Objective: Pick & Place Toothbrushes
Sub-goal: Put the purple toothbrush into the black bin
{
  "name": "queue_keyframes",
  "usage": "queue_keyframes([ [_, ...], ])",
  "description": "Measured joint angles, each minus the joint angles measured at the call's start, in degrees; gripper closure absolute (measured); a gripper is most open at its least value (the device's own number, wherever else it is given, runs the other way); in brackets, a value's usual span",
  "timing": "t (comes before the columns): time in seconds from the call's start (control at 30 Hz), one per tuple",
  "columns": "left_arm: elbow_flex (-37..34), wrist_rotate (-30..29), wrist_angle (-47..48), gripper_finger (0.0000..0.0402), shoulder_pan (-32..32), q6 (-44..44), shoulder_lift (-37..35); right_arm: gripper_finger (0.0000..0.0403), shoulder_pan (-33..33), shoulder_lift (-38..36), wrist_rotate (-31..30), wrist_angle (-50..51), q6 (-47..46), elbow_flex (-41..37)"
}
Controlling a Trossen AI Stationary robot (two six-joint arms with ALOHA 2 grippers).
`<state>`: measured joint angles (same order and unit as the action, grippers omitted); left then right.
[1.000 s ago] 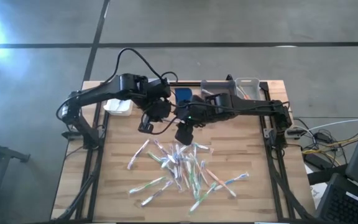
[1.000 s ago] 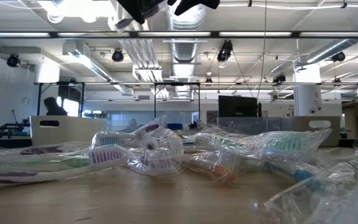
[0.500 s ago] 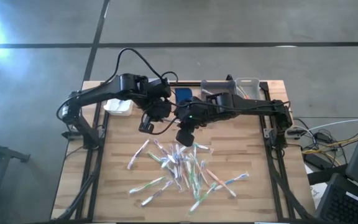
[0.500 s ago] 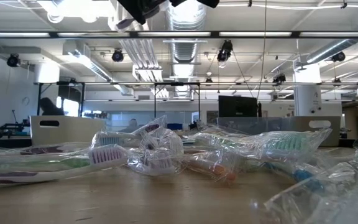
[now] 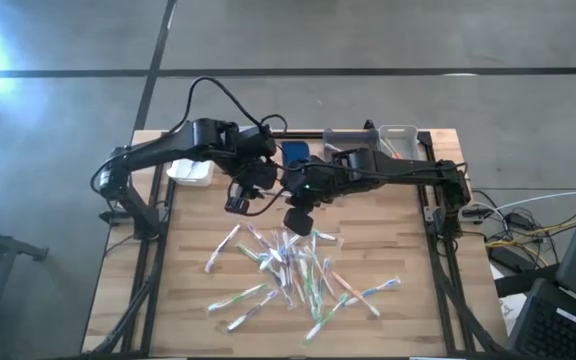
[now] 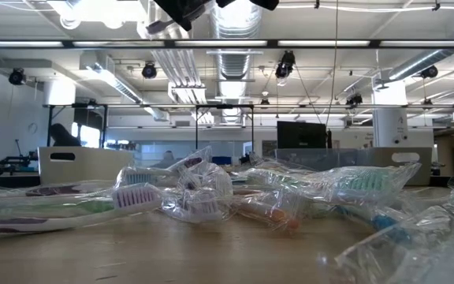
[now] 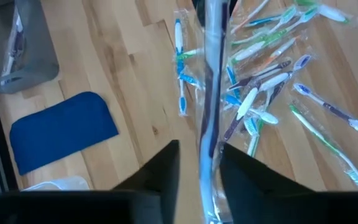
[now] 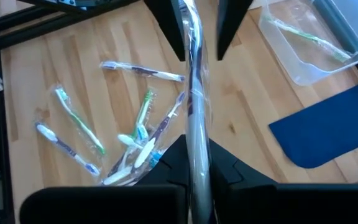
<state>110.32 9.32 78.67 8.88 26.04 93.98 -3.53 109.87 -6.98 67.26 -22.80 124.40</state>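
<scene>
Toothbrushes, most in clear wrappers, lie scattered across the near half of the wooden table in the high view; they overlap too much for an exact count, roughly two dozen. Above the pile's far edge the left gripper and the right gripper hang close together over the middle of the table. Behind them sit one dark blue pad, one white tub and three bins, a grey bin and two clear bins.

In the low view the wrapped toothbrushes spread over the tabletop, and only dark parts of the two arms show at the top edge.

In the left wrist view the left gripper has its jaws apart, each finger standing clear of one wrapped toothbrush that runs up between them. The blue pad and the grey bin lie beyond, with loose toothbrushes on the wood.

In the right wrist view the right gripper has its jaws clamped tight on that same wrapped toothbrush, whose other end reaches between the left arm's spread fingers. About seven loose toothbrushes lie below, and a clear bin holds one green toothbrush.
</scene>
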Motion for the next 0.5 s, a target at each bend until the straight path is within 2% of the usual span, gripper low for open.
queue_keyframes([
  [0.27, 0.0, -0.4, -0.7, 0.0166, 1.2, 1.4, -3.4, 0.0392, 0.1, -1.1, 2.6, 11.5, -5.2, 0.0],
  [0.37, 0.0, -1.2, -0.6, 0.0148, 2.4, 1.1, -4.6, 0.0392, -0.2, -1.8, 2.7, 16.2, -6.5, 0.0],
  [0.5, 0.0, -1.3, -0.6, 0.0144, 4.6, 0.1, -6.7, 0.0392, -0.5, -3.8, 2.3, 21.4, -6.8, -0.9],
])
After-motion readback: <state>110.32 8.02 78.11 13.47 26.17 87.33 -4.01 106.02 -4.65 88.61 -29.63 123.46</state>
